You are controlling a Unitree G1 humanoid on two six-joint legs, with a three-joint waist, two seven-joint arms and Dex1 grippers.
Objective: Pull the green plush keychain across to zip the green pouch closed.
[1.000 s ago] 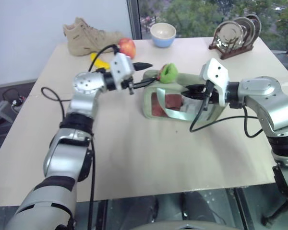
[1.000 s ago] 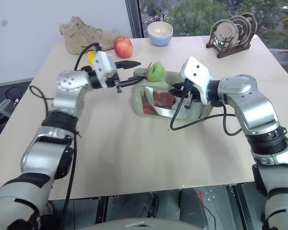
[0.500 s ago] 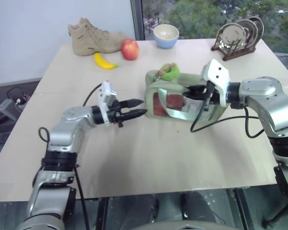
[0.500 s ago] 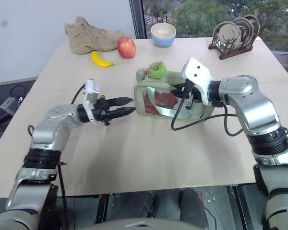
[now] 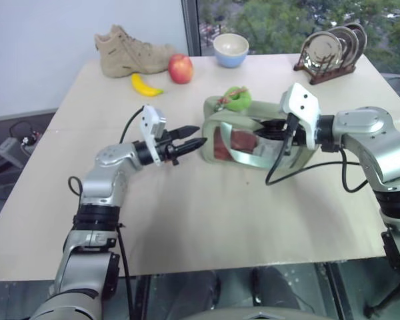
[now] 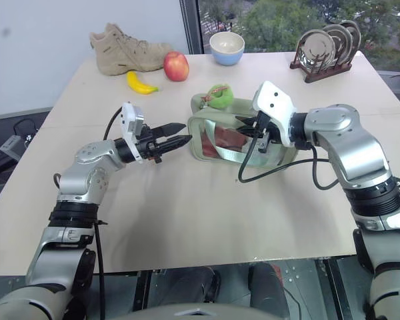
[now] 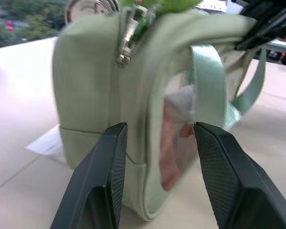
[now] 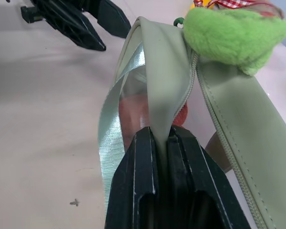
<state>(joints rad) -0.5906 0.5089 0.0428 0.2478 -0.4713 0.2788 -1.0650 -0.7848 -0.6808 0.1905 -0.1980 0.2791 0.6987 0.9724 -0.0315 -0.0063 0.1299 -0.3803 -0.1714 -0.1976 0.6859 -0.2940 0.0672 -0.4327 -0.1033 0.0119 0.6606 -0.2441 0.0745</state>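
Pale beige surface (image 6: pixel 207 220) by a tree-view window. Sage-green fabric pouch (image 6: pixel 217 137) mid-surface, green plush keychain (image 6: pixel 218 97) on top. Left hand (image 6: pixel 177 135) apart beside pouch; right hand (image 8: pixel 159 143) clamped on pouch's fabric.

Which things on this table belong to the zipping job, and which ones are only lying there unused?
For the job:
- green pouch
- green plush keychain on top of the pouch
- right gripper, shut on the pouch's edge
- left gripper, open, beside the pouch's end

Lying about:
- banana
- apple
- shoe
- bowl
- plate rack
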